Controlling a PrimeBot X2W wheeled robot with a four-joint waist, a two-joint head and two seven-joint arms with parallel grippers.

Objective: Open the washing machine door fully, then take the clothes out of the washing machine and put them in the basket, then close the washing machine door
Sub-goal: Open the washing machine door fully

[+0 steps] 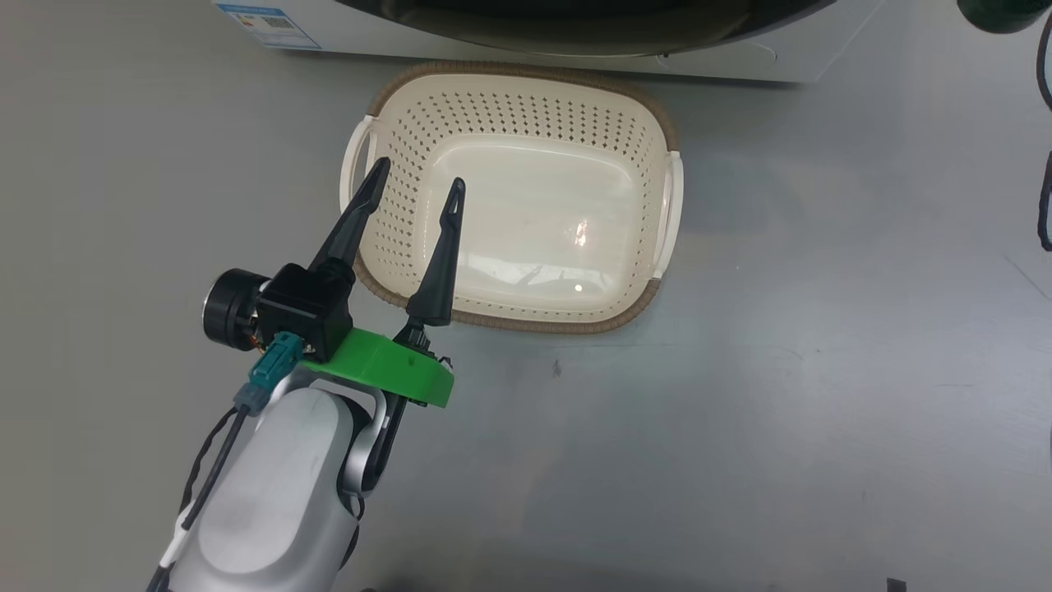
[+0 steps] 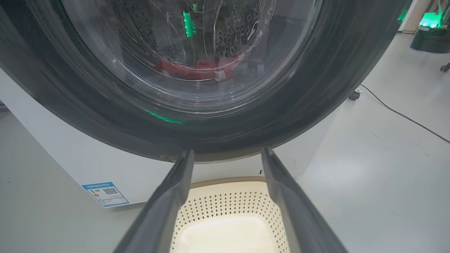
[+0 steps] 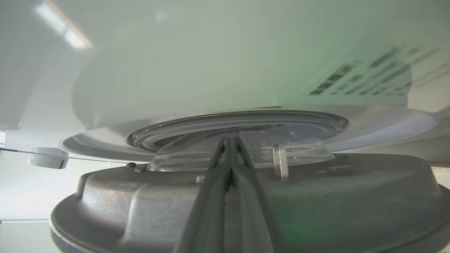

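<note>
Laundry run barely under way: of the task's 3 steps, only step 1 appears to have begun. The washing machine door [image 2: 88,105], glossy black around its clear bowl window, looks ajar rather than swung fully back. The right wrist view looks along its grey inner face, where the glass bowl bulges toward the white front of the washing machine [image 2: 70,158] with a narrow gap between them.

The right hand [image 3: 230,140], its 2 fingers pressed together and holding nothing, lies along that inner face with its tips at the foot of the bowl. It seems placed to push the door wider, though whether it touches cannot be told.

Through the window, the red clothes [image 2: 197,70], a small white tag among them, lie low in the perforated steel drum [image 2: 239,31], so none have been taken out. The cream basket [image 1: 509,70] stands empty on the grey floor [image 1: 740,411], just in front of the machine. Left to do, by this reading: finish opening the door, move the clothes to the basket, shut the door.

The left hand [image 1: 420,174], fingers spread wide and empty, hovers over the basket's near left corner, pointed at the door's lower rim. The clothes sit above and beyond it, behind the glass.
</note>
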